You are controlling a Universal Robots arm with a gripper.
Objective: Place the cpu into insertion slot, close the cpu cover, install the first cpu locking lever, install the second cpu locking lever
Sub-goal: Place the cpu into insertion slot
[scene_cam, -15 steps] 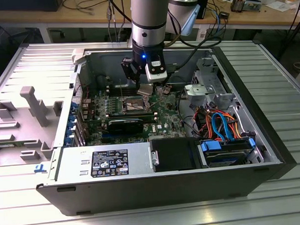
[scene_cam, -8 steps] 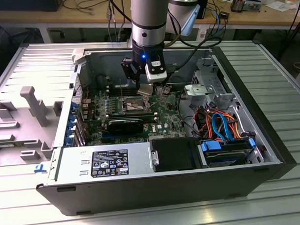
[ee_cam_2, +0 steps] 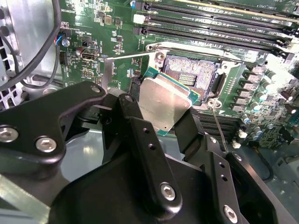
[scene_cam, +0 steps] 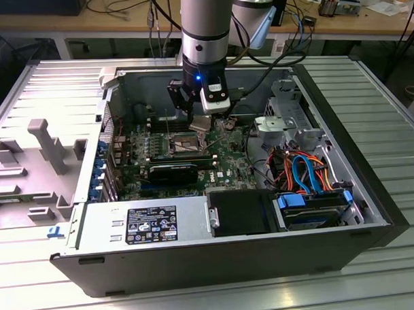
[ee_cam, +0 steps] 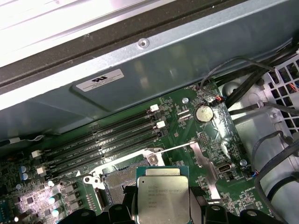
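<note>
The arm reaches straight down into the open computer case [scene_cam: 218,267], wrist vertical. Its end effector [scene_cam: 200,121] is clamped on two opposite edges of the cpu [ee_cam_2: 163,103]. The chip hangs just above the bare insertion slot [ee_cam_2: 194,74], not yet seated.

cpu [ee_cam_2: 163,102], dull silver top, hangs tilted just above the insertion slot [ee_cam_2: 192,73], not seated yet; slot's dark centre is bare, cpu cover [ee_cam_2: 109,77] flipped open beside it
</note>
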